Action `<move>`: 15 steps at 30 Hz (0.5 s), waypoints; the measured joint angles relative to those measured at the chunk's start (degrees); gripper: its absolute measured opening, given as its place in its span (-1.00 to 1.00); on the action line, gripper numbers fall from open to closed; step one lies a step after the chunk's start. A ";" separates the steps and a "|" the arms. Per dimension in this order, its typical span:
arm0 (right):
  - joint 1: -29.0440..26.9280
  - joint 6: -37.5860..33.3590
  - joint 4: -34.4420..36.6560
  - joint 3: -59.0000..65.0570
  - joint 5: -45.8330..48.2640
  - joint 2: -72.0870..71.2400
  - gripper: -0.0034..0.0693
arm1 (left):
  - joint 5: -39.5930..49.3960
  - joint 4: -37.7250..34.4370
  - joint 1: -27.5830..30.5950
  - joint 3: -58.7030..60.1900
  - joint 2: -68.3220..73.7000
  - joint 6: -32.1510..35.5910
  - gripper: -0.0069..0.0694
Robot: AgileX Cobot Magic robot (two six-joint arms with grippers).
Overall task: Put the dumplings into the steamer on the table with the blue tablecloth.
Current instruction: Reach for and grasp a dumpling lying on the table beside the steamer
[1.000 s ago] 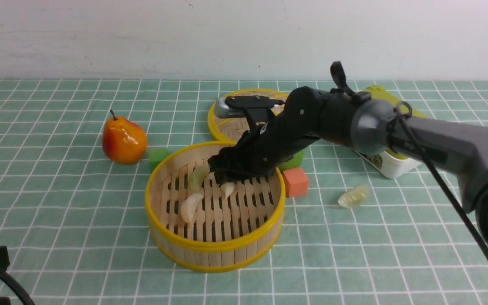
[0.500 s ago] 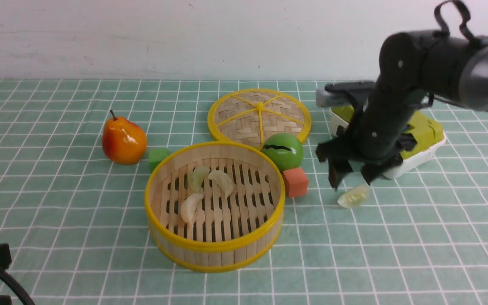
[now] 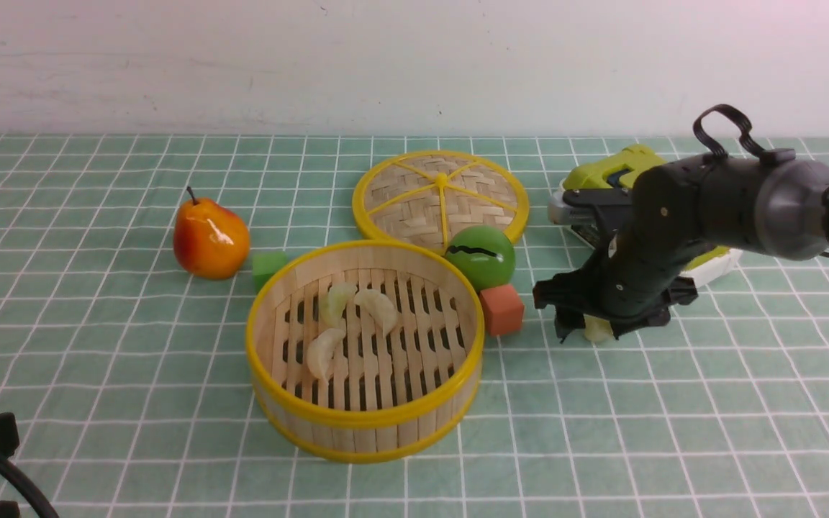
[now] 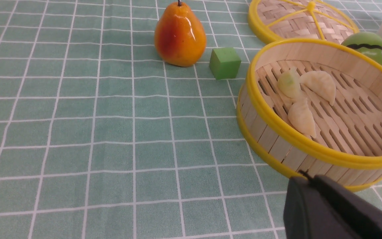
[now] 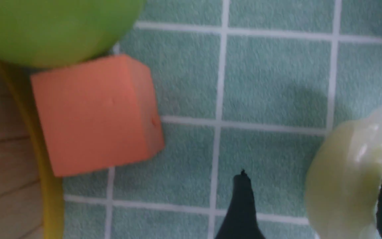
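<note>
The steamer point(image 3: 368, 419) stands on the table with the blue tablecloth point(image 3: 98, 345). Three dumplings lie on its slats point(image 3: 337, 302) point(image 3: 378, 308) point(image 3: 323, 351). A further dumpling point(image 3: 596, 329) lies on the cloth to the right of the orange cube. My right gripper point(image 3: 594, 334) is down over it and open. In the right wrist view the dumpling point(image 5: 350, 172) sits between the two fingers, close to one and well apart from the other; the right gripper point(image 5: 316, 175) holds nothing. My left gripper point(image 4: 305, 177) is shut and empty, raised well away from the steamer.
An orange pear point(image 3: 210, 237) and a green cube point(image 3: 268, 267) sit left of the steamer. Behind it lie the woven lid point(image 3: 440, 194) and a green ball point(image 3: 483, 257). An orange cube point(image 3: 502, 309) touches the steamer's right side. A white box point(image 3: 709, 262) stands behind the right arm.
My right arm left the steamer, where a third dumpling now lies, swung right and came down over the dumpling on the cloth. Its jaws opened wide.
</note>
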 joint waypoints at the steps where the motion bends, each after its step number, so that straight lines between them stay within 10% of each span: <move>1: 0.00 0.00 0.13 0.00 -0.99 0.06 0.48 | 0.00 0.00 0.00 0.00 0.00 0.00 -0.80; 15: -0.04 0.00 -0.02 0.00 -4.91 2.26 0.27 | 0.00 0.00 0.00 0.00 0.00 0.00 -0.80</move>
